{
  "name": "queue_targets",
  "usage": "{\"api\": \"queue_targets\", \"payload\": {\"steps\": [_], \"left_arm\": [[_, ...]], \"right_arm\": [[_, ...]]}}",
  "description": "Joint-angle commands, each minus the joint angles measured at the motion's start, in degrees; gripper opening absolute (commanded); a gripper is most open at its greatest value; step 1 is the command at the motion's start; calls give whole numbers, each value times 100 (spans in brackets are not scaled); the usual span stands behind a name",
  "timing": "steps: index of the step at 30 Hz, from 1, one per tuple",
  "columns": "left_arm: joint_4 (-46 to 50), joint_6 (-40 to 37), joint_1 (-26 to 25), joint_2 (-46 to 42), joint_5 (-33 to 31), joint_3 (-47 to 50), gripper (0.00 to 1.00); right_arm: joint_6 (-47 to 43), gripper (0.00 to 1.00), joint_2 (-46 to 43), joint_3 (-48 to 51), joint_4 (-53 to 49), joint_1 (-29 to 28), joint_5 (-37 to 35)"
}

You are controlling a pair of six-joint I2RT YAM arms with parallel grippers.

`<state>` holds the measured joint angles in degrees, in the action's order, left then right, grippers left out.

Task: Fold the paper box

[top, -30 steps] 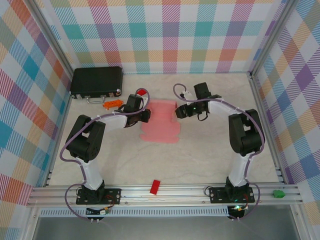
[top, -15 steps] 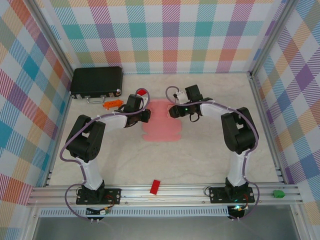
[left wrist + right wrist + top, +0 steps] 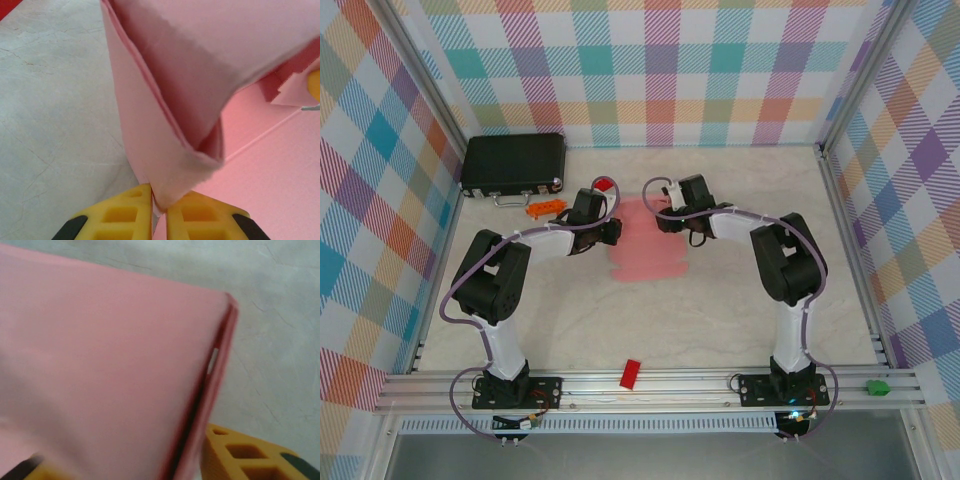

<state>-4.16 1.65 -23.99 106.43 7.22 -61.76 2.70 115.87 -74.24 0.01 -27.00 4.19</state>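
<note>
Far left on the table I see the black case point(image 3: 513, 164), lying flat against the far wall. Just near and right of it sit a small orange piece point(image 3: 545, 208) and a small red piece point(image 3: 604, 184).

My left gripper point(image 3: 610, 232) is at the left edge of the paper box point(image 3: 645, 245). On its wrist camera the yellow fingers point(image 3: 127, 215) are closed tight on a raised double-layer fold of the pink card point(image 3: 165, 100), which stands up from between them.

The box sits mid-table between the two grippers, its near part flat on the surface and its far part lifted.

My right gripper point(image 3: 660, 215) is at the far right edge of the box. On its wrist camera a lifted pink panel point(image 3: 110, 365) runs between the yellow fingers point(image 3: 240, 457), one on each side. I cannot tell whether they are pressing on it.

A small red block point(image 3: 631, 374) lies on the near rail, and a green piece point(image 3: 876, 386) is at the near right corner.
</note>
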Motion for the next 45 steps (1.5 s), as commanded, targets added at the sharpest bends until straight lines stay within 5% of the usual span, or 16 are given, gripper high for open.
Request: {"api": "queue_targets", "payload": {"steps": [1,12,26,45], "left_arm": [[51,-128,-80,78,224,-155,13],[690,484,-80,53,506,-433,16],[2602,1710,-80,612,597,-1482,20],[1470,1900,58,406,147,-1184,23]], "right_arm": [[134,38,84,-188,56,-125,-356],[-5,21,93,-478,-511,-244,-894],[-153,21,110,-1130,-2380,-261,-657],[-350,19,197,-1326,-2454,-259,-922]]}}
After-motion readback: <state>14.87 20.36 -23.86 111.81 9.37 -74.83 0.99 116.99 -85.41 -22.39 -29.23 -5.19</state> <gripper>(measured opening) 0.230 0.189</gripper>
